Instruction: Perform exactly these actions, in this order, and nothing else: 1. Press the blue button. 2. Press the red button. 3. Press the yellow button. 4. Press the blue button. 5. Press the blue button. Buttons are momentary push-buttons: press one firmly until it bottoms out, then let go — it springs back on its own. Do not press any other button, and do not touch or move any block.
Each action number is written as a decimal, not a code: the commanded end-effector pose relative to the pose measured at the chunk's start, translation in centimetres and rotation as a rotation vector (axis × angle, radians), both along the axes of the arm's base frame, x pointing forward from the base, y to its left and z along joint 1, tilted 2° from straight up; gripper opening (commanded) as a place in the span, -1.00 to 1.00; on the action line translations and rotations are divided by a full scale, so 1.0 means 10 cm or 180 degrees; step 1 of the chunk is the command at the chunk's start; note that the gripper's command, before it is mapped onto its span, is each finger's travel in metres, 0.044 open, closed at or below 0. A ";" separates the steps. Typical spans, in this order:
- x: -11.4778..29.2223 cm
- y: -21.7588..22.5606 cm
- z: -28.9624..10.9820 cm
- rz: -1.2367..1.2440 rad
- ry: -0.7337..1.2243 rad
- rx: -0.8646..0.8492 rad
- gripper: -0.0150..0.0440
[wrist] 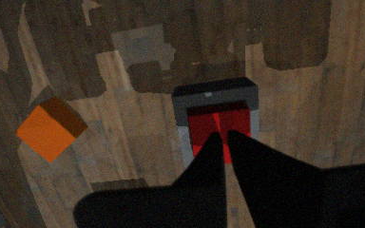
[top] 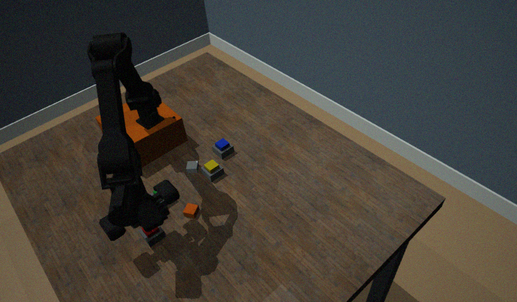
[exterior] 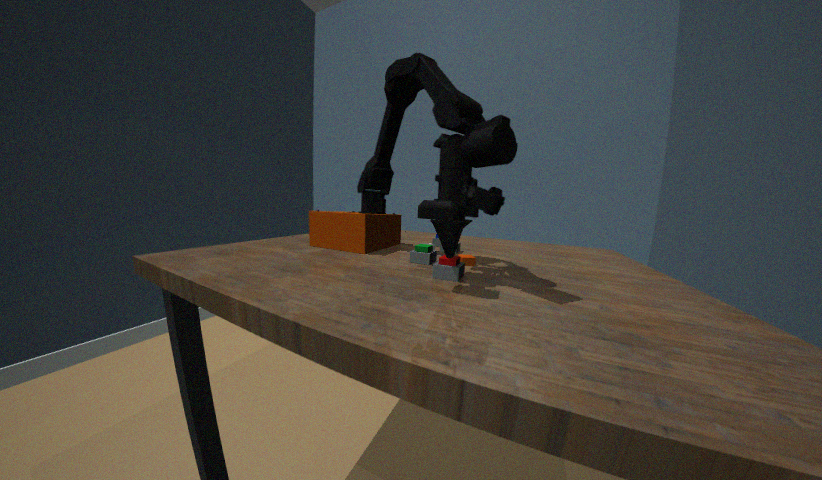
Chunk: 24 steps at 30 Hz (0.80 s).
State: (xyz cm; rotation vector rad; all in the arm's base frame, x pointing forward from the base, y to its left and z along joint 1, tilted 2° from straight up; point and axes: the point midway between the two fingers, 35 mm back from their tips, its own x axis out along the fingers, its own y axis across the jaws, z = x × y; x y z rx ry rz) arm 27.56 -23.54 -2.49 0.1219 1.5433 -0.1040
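Gripper (wrist: 221, 134) closed, fingers pressed nearly together w/ only a thin slit between them, pinching nothing. Tips point straight down onto the red button (wrist: 220, 128); in wrist view they overlap its near half, and in exterior view the tip meets the red cap (contact looks made, but how deep the cap is pushed cannot be judged). Red button sits in a grey housing (wrist: 215, 95) toward the left edge of the table (top: 328, 209), nearer the front-left corner than the other buttons.

Arm (top: 111, 123) rises from the orange base block (top: 160, 131) near the middle of the back edge, folds over at the elbow and drops vertically to the button.

Other items, top view:
- Blue button (top: 221, 143) on grey housing, right of the base, approx. mid-depth of the table.
- Yellow button (top: 211, 165) just in front-left of the blue one, apart from it.
- Small grey block (top: 192, 166) just beside the yellow button's housing on its left; touching or not cannot be told.
- Orange block (top: 190, 209) near the red button, to its right, apart from it (wrist view shows bare wood between the two).
- Green button (exterior: 423, 248): mostly hidden by the wrist in top view; in exterior view it sits beside the red one, on the base-block side.

Arm's shadow falls across the wood toward the front edge.
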 end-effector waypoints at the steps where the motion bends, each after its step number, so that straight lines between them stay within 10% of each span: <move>1: 0.00 0.01 -0.06 0.0015 0.0002 0.0016 -0.42; 24: -0.01 0.01 0.27 0.0015 0.0002 0.0015 -0.42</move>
